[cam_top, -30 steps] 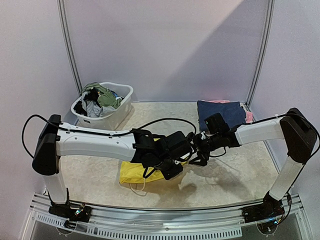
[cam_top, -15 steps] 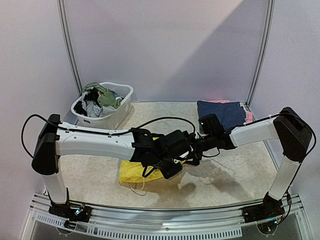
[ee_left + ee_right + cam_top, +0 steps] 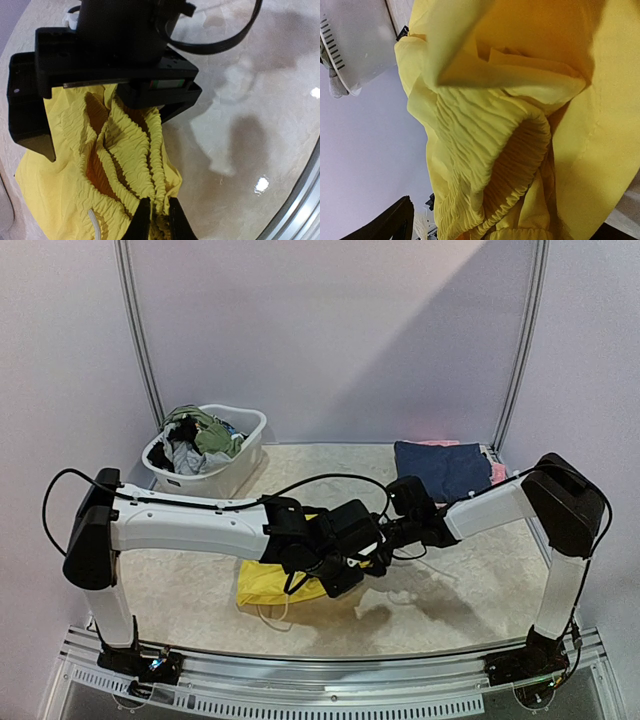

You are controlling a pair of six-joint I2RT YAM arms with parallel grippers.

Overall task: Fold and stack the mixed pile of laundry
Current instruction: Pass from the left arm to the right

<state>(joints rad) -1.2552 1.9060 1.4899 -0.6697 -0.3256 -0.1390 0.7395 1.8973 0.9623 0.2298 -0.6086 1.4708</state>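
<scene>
Inward both arms reach — left tool clamped on the yellow garment, right tool spread wide.

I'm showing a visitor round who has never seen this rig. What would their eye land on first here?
A bright yellow garment lies mid-table; the left arm pinches its ruffled waistband in shut jaws, and the right arm has open jaws at it. A white tub of clothes sits back left, a folded navy piece back right.
</scene>
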